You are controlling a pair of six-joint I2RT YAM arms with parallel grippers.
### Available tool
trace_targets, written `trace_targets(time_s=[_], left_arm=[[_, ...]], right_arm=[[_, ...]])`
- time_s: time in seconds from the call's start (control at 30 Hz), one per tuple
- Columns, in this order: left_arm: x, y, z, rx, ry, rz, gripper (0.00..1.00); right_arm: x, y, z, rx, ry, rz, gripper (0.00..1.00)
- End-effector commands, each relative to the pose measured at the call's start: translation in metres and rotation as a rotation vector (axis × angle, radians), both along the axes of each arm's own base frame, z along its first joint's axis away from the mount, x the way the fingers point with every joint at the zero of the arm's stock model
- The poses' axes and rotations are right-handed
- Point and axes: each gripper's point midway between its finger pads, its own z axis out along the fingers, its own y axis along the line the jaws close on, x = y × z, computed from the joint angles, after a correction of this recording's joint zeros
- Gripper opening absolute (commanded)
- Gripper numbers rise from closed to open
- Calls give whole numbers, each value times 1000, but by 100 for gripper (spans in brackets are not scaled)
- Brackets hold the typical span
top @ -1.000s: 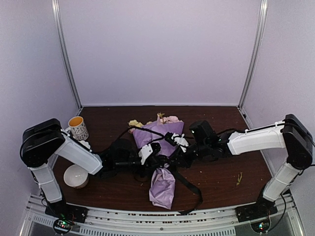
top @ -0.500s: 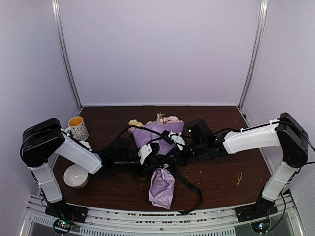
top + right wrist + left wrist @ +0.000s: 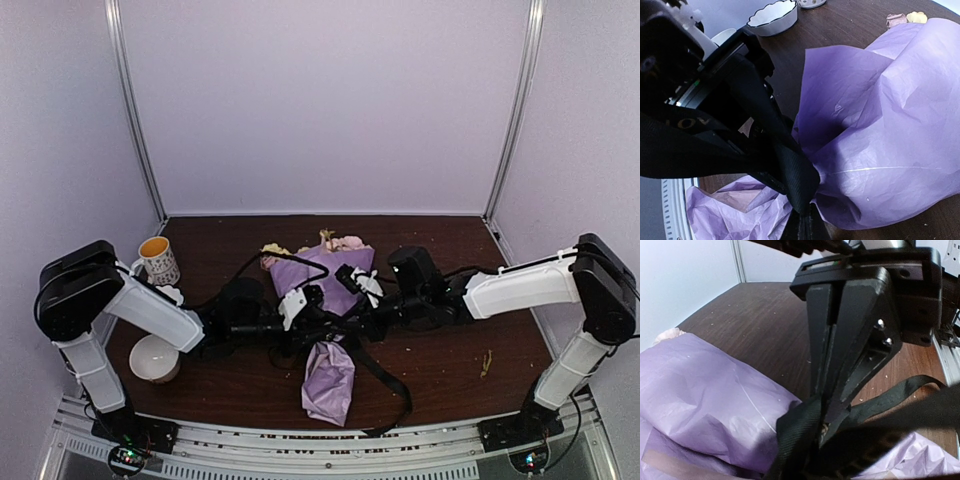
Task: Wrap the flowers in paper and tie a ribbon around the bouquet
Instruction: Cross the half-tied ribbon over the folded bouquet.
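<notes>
Newly closed, the right claw [image 3: 823,414] pinches the narrow black ribbon [image 3: 794,436] at the waist of the crinkled lilac paper bouquet [image 3: 705,390] beneath it; wrapping done, knot seemingly unfinished, and I cannot tell how wide the left claw [image 3: 314,314] stands.

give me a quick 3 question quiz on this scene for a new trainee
1. True or false: the mug stands on the left arm's side of the table.
2. The paper around the flowers is: a) white b) lilac c) green
3. Fill in: the right arm's fingers are shut on the black ____.
Key: 1 true; 2 b; 3 ribbon
</notes>
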Motion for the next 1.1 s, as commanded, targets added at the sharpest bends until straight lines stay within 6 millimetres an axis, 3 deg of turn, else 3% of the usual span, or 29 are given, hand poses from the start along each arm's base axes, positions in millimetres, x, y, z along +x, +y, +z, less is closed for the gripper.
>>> trace_targets(time_s=[0.0, 0.13, 0.27, 0.43, 0.57, 0.7, 0.73, 1.07], left_arm=[[8, 3, 20, -41, -28, 33, 23], [5, 6, 26, -53, -33, 32, 21], [4, 6, 15, -10, -25, 20, 12], [3, 2, -2, 43, -13, -8, 26], [3, -6, -2, 51, -11, -40, 29], [10, -6, 3, 33, -23, -2, 2], [10, -5, 5, 22, -30, 3, 0], [11, 1, 2, 20, -15, 31, 0]], right_arm=[[-2, -3, 8, 23, -12, -17, 1], [-2, -3, 8, 21, -10, -25, 3], [-2, -5, 9, 21, -9, -32, 4], [-1, -4, 12, 29, -12, -37, 3], [-2, -3, 11, 29, -6, -37, 2], [-2, -4, 11, 27, -5, -38, 6], [-2, -4, 10, 25, -3, -40, 6], [10, -5, 12, 27, -12, -105, 14]])
